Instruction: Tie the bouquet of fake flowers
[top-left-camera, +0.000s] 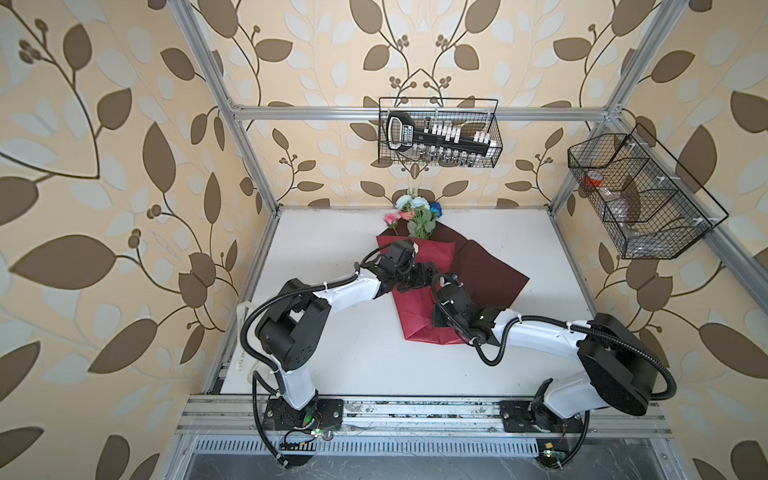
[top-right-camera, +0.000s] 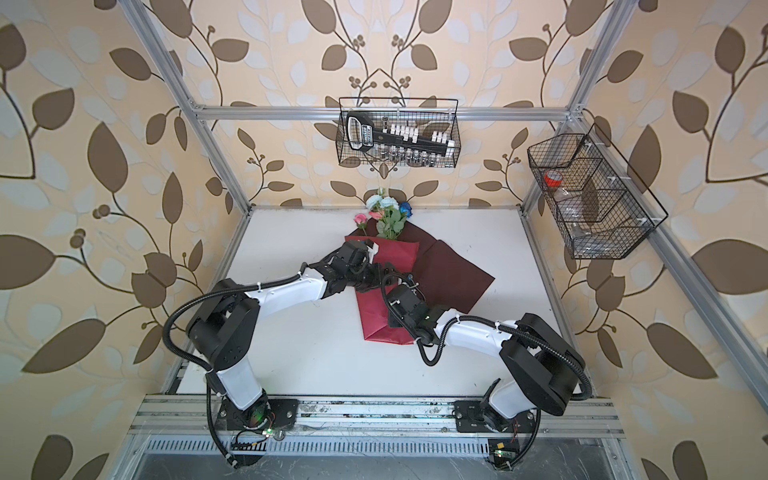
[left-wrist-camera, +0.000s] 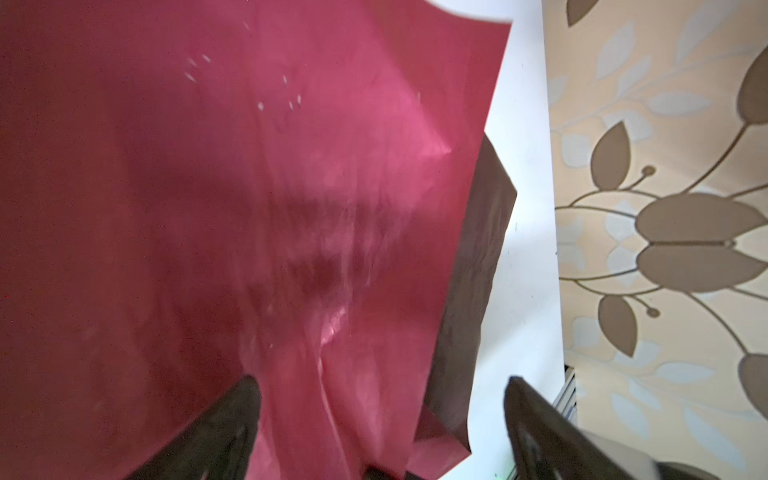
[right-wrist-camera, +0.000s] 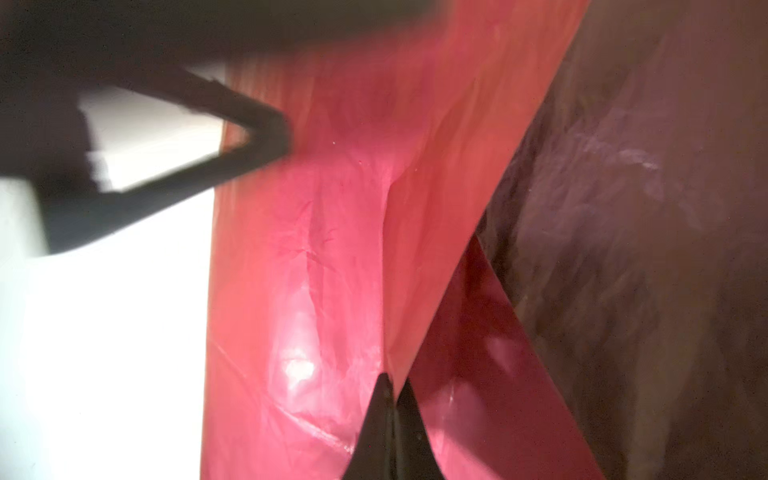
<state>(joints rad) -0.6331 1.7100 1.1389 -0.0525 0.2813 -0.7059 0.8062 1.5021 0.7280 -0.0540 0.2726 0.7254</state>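
Pinching the red wrapping sheet (right-wrist-camera: 332, 249), your right gripper (right-wrist-camera: 390, 395) is holding it over the bouquet of fake flowers (top-left-camera: 415, 216) lying on the table (top-left-camera: 332, 353), blooms rearward. Your left gripper (left-wrist-camera: 381, 386) is gaping wide above it.

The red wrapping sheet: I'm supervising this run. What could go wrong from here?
1. The right gripper pinches only an edge of the red wrapping sheet; it may slip free.
2. The left gripper is open, so the fold might spring apart.
3. Tugging the sheet could drag the bouquet of fake flowers askew.
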